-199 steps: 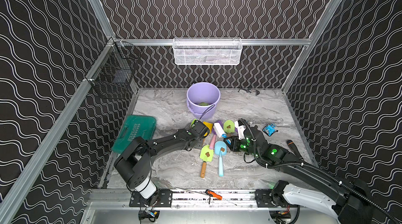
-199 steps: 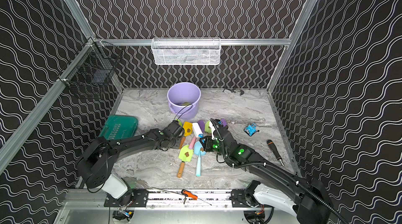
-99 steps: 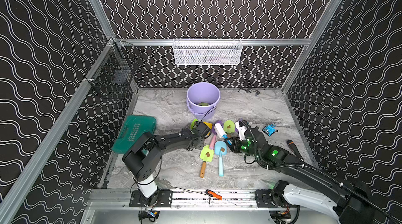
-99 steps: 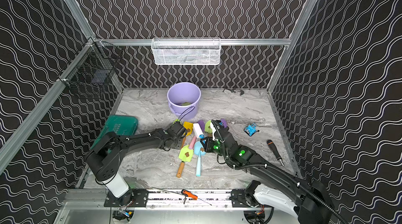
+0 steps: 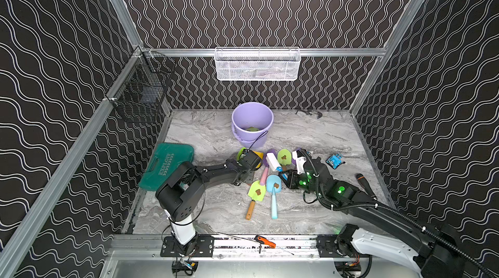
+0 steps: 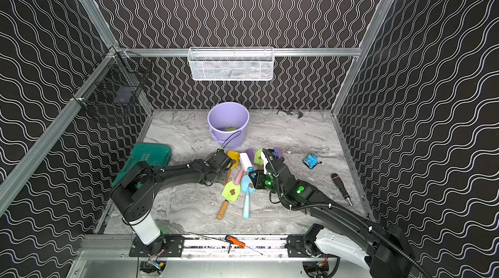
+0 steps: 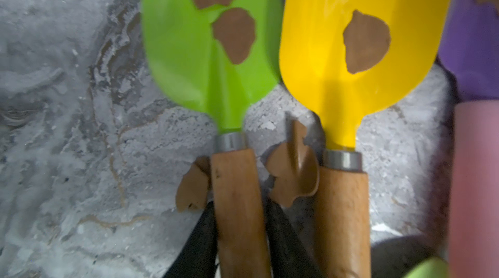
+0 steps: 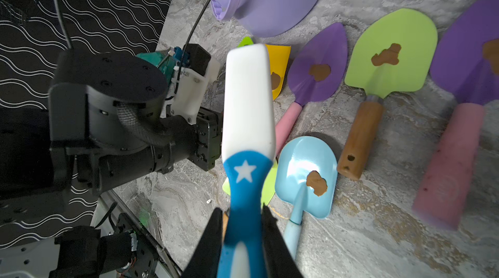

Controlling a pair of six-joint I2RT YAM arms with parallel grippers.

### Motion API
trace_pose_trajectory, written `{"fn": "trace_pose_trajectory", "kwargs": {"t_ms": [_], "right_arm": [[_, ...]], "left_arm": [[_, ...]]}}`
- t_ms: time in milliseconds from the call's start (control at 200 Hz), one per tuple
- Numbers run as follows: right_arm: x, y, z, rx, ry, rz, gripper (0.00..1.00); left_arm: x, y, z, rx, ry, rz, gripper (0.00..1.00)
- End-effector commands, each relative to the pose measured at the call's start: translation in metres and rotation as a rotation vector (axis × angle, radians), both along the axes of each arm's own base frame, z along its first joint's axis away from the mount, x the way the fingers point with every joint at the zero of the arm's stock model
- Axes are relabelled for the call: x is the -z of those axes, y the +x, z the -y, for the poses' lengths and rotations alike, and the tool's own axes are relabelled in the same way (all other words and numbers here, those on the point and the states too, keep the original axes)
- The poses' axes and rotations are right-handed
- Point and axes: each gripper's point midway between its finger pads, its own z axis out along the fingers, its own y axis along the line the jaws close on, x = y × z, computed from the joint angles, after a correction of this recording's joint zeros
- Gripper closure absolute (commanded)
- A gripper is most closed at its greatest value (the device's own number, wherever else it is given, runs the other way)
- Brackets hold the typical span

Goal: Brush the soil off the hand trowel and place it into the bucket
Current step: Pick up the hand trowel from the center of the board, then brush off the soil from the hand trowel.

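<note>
In the left wrist view a bright green hand trowel (image 7: 189,47) with a wooden handle lies on the marble table. Soil (image 7: 235,35) sits on its blade, and more soil (image 7: 294,179) lies beside the handle. My left gripper (image 7: 239,209) (image 5: 248,166) is shut on that handle, with a yellow trowel (image 7: 351,47) alongside. My right gripper (image 8: 241,210) (image 5: 286,179) is shut on a blue-and-white brush (image 8: 247,101) (image 5: 274,162), held just right of the left gripper. The lilac bucket (image 5: 252,117) (image 6: 228,117) stands upright behind both, with something green at its bottom.
Several other soiled trowels lie nearby: lime (image 5: 256,191), light blue (image 5: 273,186), purple (image 8: 318,66), pale green (image 8: 391,52). A green case (image 5: 168,164) lies left, a small blue object (image 5: 334,160) and a screwdriver (image 5: 364,183) right. A white mesh basket (image 5: 256,64) hangs on the back wall.
My left gripper's fingers have closed onto the green trowel's handle, and the left arm's lower links have shifted. The right arm and the brush have stayed put.
</note>
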Motion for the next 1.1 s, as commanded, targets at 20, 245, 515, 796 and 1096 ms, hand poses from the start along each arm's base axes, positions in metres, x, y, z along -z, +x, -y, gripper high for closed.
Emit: {"fn": "trace_pose_trajectory", "kwargs": {"t_ms": [20, 245, 515, 796, 1096], "right_arm": [[-0.01, 0.004, -0.005, -0.001, 0.029, 0.029, 1.0], [-0.014, 0.006, -0.008, -0.018, 0.016, 0.04, 1.0], [-0.021, 0.007, -0.013, -0.058, -0.006, 0.06, 1.0], [-0.042, -0.021, -0.043, -0.206, -0.04, 0.123, 1.0], [-0.018, -0.051, -0.092, -0.39, -0.175, 0.08, 1.0]], "left_arm": [[0.002, -0.005, -0.008, 0.0, 0.019, -0.032, 0.8], [-0.043, -0.007, -0.02, 0.016, 0.032, 0.001, 1.0], [-0.082, -0.04, -0.029, 0.084, -0.021, -0.054, 1.0], [-0.113, -0.08, -0.035, 0.188, -0.107, -0.095, 1.0], [-0.127, -0.104, -0.051, 0.201, -0.041, -0.142, 1.0]]}}
